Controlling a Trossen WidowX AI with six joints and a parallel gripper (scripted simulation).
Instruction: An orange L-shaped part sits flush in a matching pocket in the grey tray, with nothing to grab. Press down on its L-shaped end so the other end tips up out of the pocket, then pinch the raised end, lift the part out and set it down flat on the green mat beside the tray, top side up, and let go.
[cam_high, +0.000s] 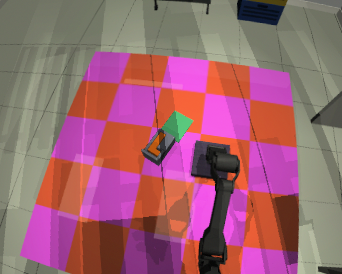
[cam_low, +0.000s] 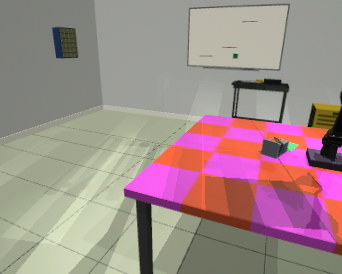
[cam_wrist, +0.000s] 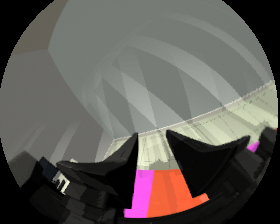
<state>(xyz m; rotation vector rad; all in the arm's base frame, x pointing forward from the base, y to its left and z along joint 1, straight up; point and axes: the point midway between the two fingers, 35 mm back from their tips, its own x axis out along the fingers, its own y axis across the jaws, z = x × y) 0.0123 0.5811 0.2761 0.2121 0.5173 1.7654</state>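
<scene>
Orange part (cam_high: 158, 145) — well apart from tool (cam_wrist: 152, 134).

A checkered pink and orange desk (cam_high: 112, 187) (cam_low: 227, 172) fills much of the top view. In the exterior view, a whiteboard (cam_low: 238, 37) hangs at upper right, above a dark side table (cam_low: 260, 87); a yellow cabinet (cam_low: 325, 116) stands at the right edge, and a blue-sided box (cam_low: 65, 42) is mounted at upper left.

From here I see the orange L-shaped part (cam_high: 158, 145) (cam_low: 275, 140) lying in the grey tray (cam_high: 159, 161) (cam_low: 270, 148), an open-topped box set askew. Touching the tray's one end, or just beside it, lies the flat green mat (cam_high: 177, 125) (cam_low: 293, 146).
</scene>
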